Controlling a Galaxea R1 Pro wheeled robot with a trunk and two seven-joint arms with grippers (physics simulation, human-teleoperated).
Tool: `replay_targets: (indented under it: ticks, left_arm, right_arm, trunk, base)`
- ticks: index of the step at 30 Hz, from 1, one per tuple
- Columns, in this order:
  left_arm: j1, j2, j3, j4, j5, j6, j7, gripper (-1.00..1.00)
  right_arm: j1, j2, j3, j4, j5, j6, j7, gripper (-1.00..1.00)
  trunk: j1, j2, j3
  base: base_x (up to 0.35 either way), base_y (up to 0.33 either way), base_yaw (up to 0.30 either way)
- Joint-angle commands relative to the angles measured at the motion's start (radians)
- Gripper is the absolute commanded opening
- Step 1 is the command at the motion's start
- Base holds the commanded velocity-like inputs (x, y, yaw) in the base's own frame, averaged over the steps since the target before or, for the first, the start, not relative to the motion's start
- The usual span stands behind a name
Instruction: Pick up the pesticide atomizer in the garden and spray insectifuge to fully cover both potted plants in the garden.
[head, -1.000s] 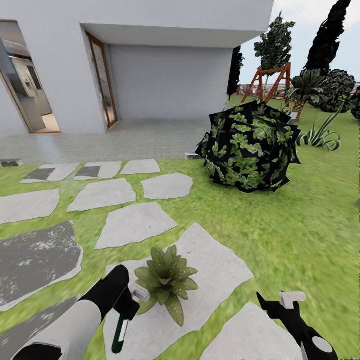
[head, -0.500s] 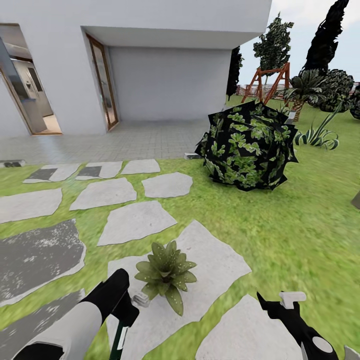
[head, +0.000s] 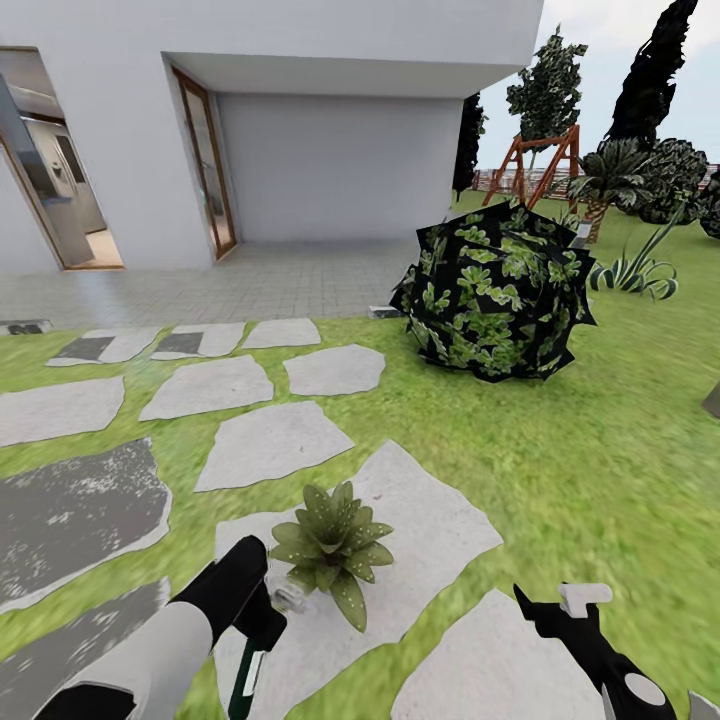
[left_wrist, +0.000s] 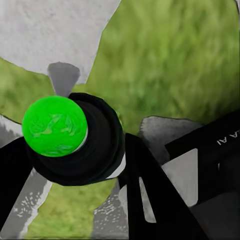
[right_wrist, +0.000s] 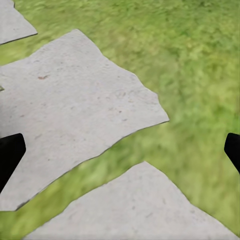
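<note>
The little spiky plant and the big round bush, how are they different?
The little potted plant is a low rosette of pointed, pale-speckled leaves; the big bush is a tall rounded mass of small broad leaves, dark and black between them. The potted plant sits on a pale stepping stone; the bush stands on the grass. The left tool is close beside the potted plant, far from the bush. Both are green and leafy.

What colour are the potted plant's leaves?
Green with pale speckles, clearest in the head view: potted plant.
</note>
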Motion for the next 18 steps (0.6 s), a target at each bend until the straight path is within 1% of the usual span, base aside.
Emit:
replay_targets:
  ticks: [1, 4, 6, 8, 10, 18]
  left_arm:
    - [0.000, 0.008, -0.003, 0.001, -0.006, 0.003, -0.011, -1.00]
    - [0.002, 0.049, -0.003, 0.004, -0.005, 0.002, -0.011, -1.00]
    - [0.002, 0.060, -0.003, 0.004, -0.004, 0.003, -0.011, -1.00]
    - [0.002, 0.064, -0.003, 0.005, -0.004, 0.003, -0.011, -1.00]
    - [0.002, 0.065, -0.001, 0.003, -0.004, 0.003, -0.011, -1.00]
    - [0.003, 0.067, -0.004, 0.022, -0.002, 0.001, -0.011, -1.00]
  right_arm:
    - [-0.001, 0.001, -0.005, 0.000, 0.010, -0.007, 0.006, 1.00]
    - [-0.001, 0.001, -0.005, 0.000, 0.010, -0.007, 0.006, 1.00]
    - [-0.001, 0.000, -0.005, -0.001, 0.010, -0.007, 0.006, 1.00]
    - [-0.001, 0.001, -0.005, -0.001, 0.010, -0.007, 0.006, 1.00]
    - [-0.001, 0.000, -0.006, -0.001, 0.010, -0.007, 0.006, 1.00]
    - [-0.001, 0.000, -0.006, -0.001, 0.010, -0.006, 0.006, 1.00]
  trunk:
    - [0.000, 0.000, -0.001]
    - [0.000, 0.000, -0.001]
    - [0.000, 0.000, -0.001]
    - [0.000, 0.000, -0.001]
    - [0.000, 0.000, -0.001]
    - [0.000, 0.000, -0.001]
  base:
    - [0.000, 0.000, 0.000]
    - [0.000, 0.000, 0.000]
    - [0.000, 0.000, 0.000]
    - [0.000, 0.000, 0.000]
    - [0.000, 0.000, -0.139]
    - [0.000, 0.000, -0.276]
